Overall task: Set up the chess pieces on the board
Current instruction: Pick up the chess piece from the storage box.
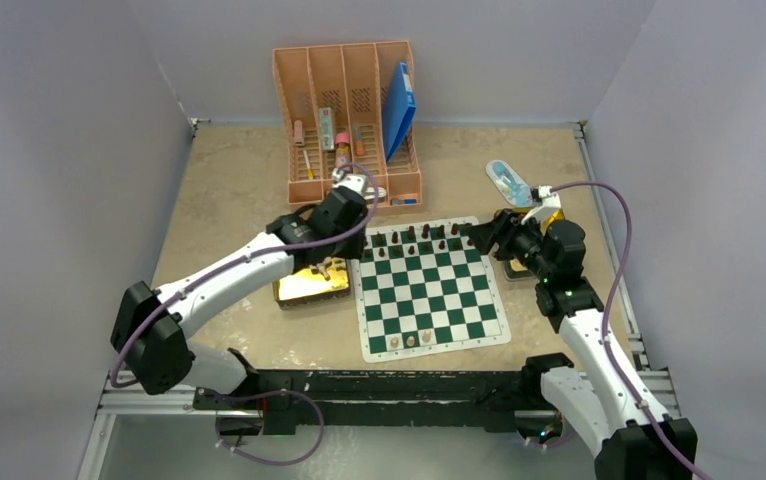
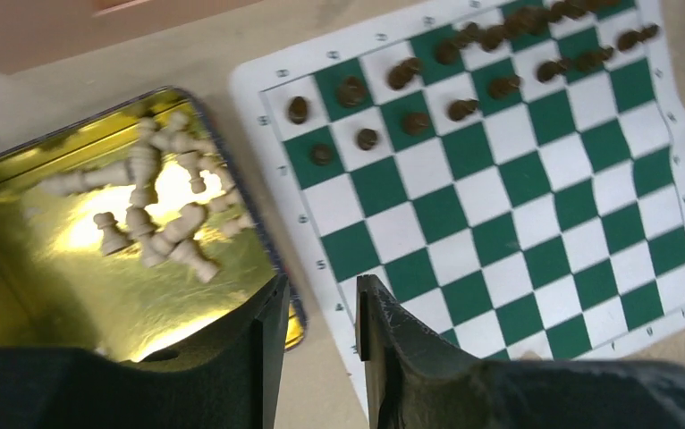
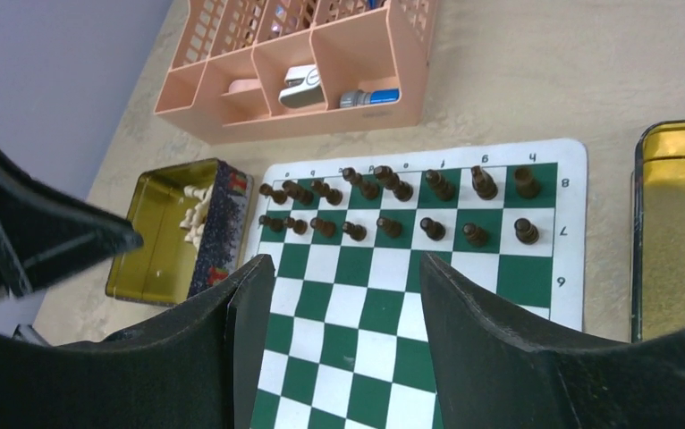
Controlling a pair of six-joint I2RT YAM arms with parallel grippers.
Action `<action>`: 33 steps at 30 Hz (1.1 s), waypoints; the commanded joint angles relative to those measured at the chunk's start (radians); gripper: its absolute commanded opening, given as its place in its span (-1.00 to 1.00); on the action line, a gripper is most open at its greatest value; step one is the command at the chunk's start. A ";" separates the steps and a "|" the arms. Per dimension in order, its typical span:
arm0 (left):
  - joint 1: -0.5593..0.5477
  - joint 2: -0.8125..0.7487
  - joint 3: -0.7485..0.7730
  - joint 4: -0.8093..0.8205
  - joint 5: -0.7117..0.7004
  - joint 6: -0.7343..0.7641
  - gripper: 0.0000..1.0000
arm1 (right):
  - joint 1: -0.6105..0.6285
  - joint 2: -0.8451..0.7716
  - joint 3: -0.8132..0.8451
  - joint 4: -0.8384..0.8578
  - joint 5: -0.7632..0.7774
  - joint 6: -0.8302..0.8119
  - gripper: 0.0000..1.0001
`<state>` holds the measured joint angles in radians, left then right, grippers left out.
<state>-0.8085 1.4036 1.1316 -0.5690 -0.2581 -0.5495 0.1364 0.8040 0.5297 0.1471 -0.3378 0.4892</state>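
The green-and-white board (image 1: 429,300) lies mid-table. Dark brown pieces (image 1: 424,237) fill its two far rows; they also show in the right wrist view (image 3: 393,206) and the left wrist view (image 2: 410,121). Three pale pieces (image 1: 411,340) stand on the near row. More pale pieces (image 2: 151,223) lie in a heap in a gold tin (image 2: 26,268) left of the board. My left gripper (image 2: 321,304) is open and empty, above the tin's right edge and the board's left border. My right gripper (image 3: 339,268) is open wide and empty, above the board's far right part (image 1: 474,235).
A pink organiser (image 1: 354,120) with pens, bottles and a blue folder (image 1: 397,108) stands behind the board. A second gold tin (image 3: 679,223) lies right of the board, under my right arm. A clear plastic packet (image 1: 509,180) lies at the back right. Walls enclose the table.
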 commanded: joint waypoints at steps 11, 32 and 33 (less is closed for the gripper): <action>0.425 -0.022 -0.046 -0.079 0.146 -0.005 -0.40 | -0.003 -0.053 0.030 0.016 -0.088 -0.005 0.23; 0.471 0.191 -0.109 0.007 0.128 -0.033 -0.56 | -0.003 -0.074 0.047 -0.008 -0.100 -0.006 0.22; 0.473 0.195 -0.112 0.012 0.131 -0.035 -0.56 | -0.003 -0.072 0.048 -0.009 -0.102 -0.010 0.22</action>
<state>-0.3489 1.5894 1.0115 -0.6048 -0.1158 -0.5655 0.1364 0.7372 0.5285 0.1135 -0.4122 0.4885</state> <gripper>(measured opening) 0.224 0.612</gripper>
